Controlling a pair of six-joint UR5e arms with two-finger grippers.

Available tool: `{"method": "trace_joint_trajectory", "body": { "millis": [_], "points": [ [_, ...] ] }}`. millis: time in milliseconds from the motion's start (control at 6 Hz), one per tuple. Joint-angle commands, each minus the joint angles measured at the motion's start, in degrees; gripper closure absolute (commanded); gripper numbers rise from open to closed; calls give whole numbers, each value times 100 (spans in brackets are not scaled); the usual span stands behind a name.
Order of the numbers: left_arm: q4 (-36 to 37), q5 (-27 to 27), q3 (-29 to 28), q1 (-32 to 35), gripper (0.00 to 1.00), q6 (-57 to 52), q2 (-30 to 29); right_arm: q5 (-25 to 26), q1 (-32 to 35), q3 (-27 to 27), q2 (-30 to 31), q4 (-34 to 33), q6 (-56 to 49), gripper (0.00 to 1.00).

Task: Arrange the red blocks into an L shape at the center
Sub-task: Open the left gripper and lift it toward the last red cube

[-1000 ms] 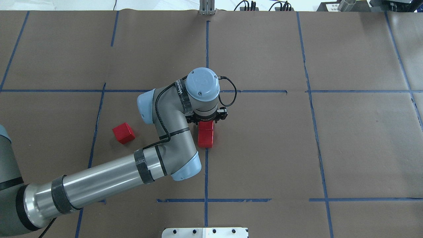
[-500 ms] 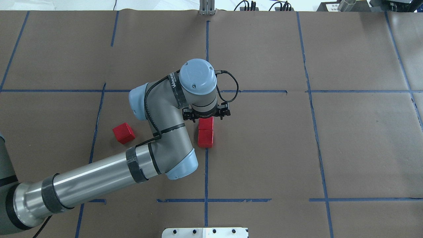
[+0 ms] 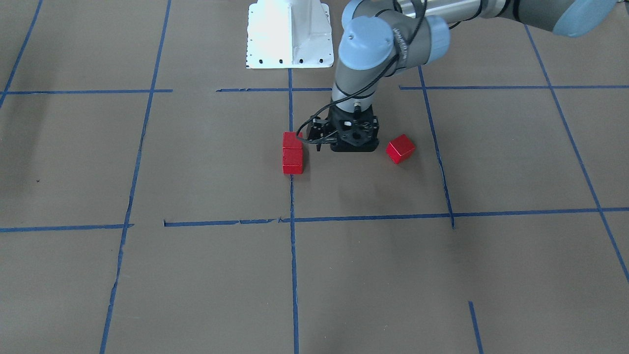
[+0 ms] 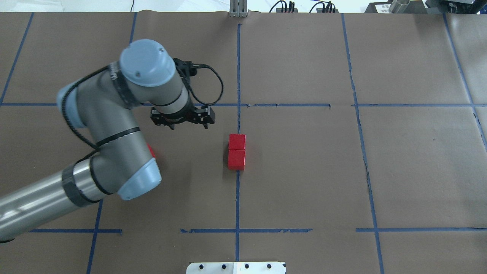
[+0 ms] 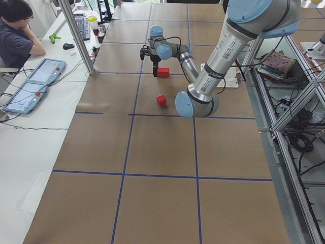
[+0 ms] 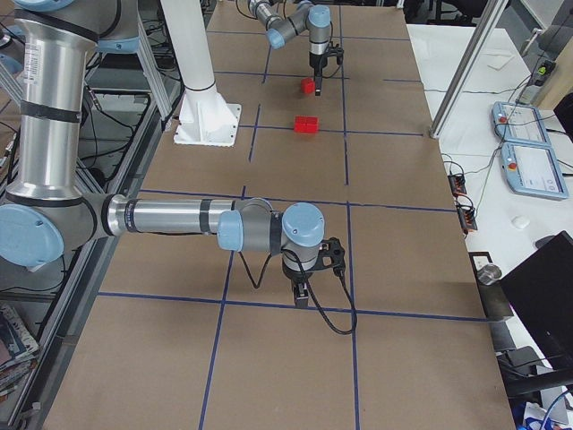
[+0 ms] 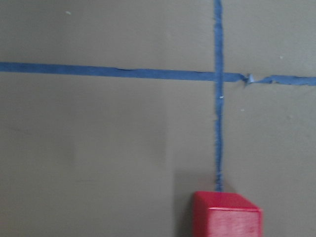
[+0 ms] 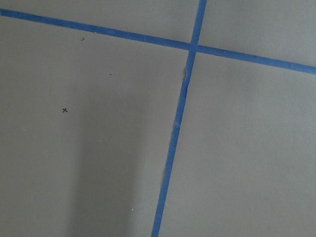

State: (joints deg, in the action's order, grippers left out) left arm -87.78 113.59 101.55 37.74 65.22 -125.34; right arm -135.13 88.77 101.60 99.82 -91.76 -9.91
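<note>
"Why are two red blocks [image 4: 236, 159] sitting end to end, touching, on the blue line [image 4: 237, 198]?"

"I'd say that's the L's long leg, already at the center [image 4: 266, 160]. The third block [image 3: 400, 148] lies apart, askew."

"And the left gripper [image 4: 182, 121]?"

"Jaws apart, empty, hovering between pair and stray, probably wanting the stray next. The right gripper [image 6: 303, 288] hangs still, empty; whether open or closed, I cannot tell."

The left gripper [image 5: 153, 68] hung with its jaws pointing down at the brown paper [image 5: 152, 147]. Red blocks [image 5: 162, 72] sat just beside the jaws, toward the robot. A third red block [image 5: 161, 100] lay apart, nearer the camera.
</note>
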Motion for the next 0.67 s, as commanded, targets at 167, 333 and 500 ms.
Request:
{"method": "trace_joint_trajectory", "body": {
  "millis": [167,333,500],
  "points": [
    [59,322,708,340,0,1824,967,-5,0,0,2,0,6,0],
    [59,235,664,296,0,2253,994,4,0,0,2,0,6,0],
    [-45,191,603,226,0,2232,1177,30,0,-26,-6,0,-2,0]
  ]
}}
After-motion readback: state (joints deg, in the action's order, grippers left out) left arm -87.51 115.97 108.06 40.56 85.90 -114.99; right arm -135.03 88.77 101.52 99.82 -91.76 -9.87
